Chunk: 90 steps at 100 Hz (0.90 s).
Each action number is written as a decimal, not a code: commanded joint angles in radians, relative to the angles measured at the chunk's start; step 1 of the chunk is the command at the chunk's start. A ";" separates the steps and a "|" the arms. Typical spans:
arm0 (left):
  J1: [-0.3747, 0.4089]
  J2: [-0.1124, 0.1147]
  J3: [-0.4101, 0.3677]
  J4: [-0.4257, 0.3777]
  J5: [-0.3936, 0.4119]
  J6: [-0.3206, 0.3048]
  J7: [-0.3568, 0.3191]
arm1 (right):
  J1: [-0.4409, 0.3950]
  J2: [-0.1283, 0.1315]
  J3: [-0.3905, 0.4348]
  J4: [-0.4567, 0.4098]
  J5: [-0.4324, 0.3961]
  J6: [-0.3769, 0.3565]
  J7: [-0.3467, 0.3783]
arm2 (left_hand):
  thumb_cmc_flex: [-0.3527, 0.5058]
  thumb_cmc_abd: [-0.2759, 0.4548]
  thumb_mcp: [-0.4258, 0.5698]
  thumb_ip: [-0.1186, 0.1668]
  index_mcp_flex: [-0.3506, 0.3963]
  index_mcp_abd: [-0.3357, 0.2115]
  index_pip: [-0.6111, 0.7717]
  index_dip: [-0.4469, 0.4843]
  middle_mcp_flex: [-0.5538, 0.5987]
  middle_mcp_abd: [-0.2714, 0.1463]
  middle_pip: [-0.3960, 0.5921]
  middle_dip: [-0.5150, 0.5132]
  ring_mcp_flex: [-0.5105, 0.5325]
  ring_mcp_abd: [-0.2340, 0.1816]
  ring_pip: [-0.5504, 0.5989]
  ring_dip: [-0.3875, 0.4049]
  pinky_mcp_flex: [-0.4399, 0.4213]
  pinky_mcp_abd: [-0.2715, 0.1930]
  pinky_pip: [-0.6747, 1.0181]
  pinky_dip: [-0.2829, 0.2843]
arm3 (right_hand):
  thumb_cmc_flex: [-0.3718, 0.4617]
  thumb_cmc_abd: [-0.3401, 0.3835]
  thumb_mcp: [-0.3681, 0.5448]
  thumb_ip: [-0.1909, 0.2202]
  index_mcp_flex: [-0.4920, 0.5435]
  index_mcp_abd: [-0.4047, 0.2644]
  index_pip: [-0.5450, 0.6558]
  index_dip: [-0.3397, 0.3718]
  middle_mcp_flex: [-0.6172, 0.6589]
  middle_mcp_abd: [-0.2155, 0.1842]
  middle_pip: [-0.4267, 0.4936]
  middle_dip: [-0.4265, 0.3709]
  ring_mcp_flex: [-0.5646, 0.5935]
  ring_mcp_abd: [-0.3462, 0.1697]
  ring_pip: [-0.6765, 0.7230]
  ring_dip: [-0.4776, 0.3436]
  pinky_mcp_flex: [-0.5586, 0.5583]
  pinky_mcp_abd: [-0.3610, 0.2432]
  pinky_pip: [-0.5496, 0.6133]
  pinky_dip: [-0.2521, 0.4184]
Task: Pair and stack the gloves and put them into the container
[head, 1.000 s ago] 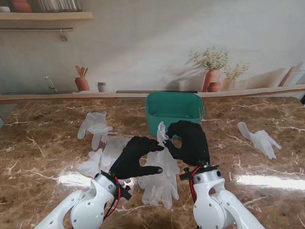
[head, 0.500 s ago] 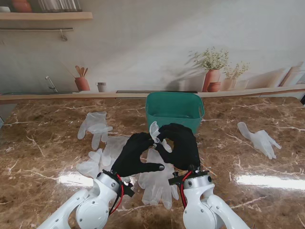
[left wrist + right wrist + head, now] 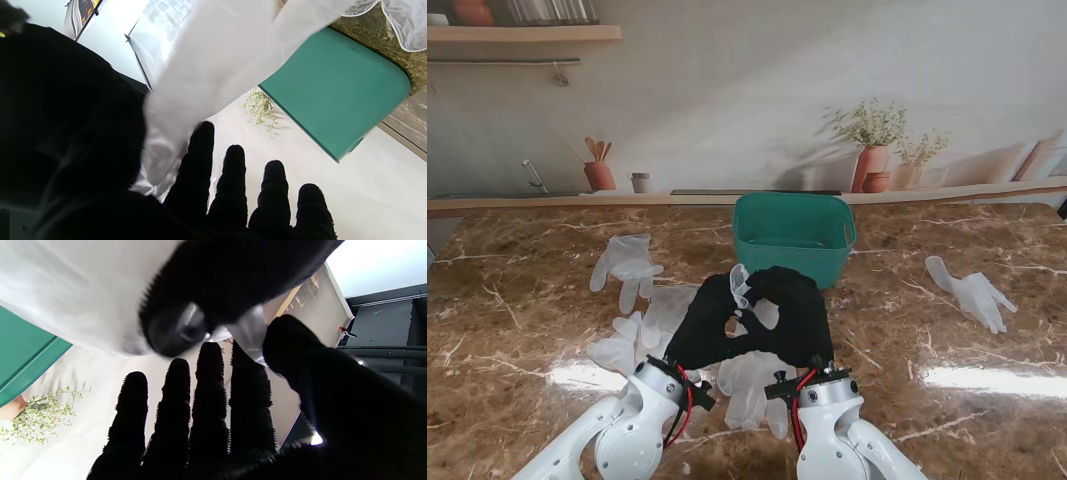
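Two black-gloved robot hands meet just in front of the teal container, on the side nearer to me: the left robot hand and the right robot hand face each other with their fingertips almost touching. Both are pinched on the cuff of one translucent white glove, whose crumpled top edge sticks up between them while its body and fingers hang down toward me, resting on the marble desk. In the left wrist view the glove drapes across the thumb and index finger, with the container wall behind it; in the right wrist view a fold of the same glove is squeezed between thumb and index finger. Left of the container lies a loose heap of more white gloves, spread flat and overlapping. Right of the container, well apart from it, a single white glove lies alone on the desk.
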 commanded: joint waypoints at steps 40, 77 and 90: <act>0.035 -0.007 -0.066 -0.034 -0.120 -0.031 -0.051 | -0.082 0.012 0.109 -0.034 -0.011 -0.123 0.040 | 0.578 0.287 -0.401 -0.041 0.121 -0.342 0.542 0.548 0.333 -0.056 0.084 0.233 0.122 -0.027 0.128 0.068 -0.020 -0.077 0.088 0.220 | -0.218 0.112 -0.121 0.126 -0.178 0.048 -0.480 0.082 -0.109 0.018 -0.100 -0.085 -0.073 -0.007 -0.036 -0.011 -0.052 -0.024 -0.056 0.008; 0.017 0.060 -0.124 -0.040 -0.270 -0.197 -0.366 | -0.125 0.037 0.269 -0.060 0.084 -0.140 0.249 | 0.578 0.305 -0.378 -0.022 0.142 -0.372 0.511 0.600 0.313 -0.045 0.059 0.261 0.091 -0.054 0.119 0.040 -0.003 -0.096 0.033 0.146 | -0.146 0.018 -0.036 0.147 -0.605 0.219 -0.813 -0.021 -0.363 0.037 -0.194 -0.120 -0.214 0.004 -0.147 -0.040 -0.124 -0.038 -0.163 0.017; 0.008 0.079 -0.124 -0.046 -0.294 -0.218 -0.441 | -0.112 0.063 0.305 -0.060 0.230 -0.166 0.455 | 0.577 0.288 -0.322 -0.023 0.150 -0.367 0.523 0.611 0.341 -0.043 0.053 0.326 0.096 -0.053 0.121 0.041 0.000 -0.096 0.034 0.127 | -0.156 0.013 -0.162 0.142 -0.694 0.253 -0.865 -0.020 -0.484 0.052 -0.246 -0.144 -0.309 -0.003 -0.218 -0.069 -0.194 -0.064 -0.228 0.032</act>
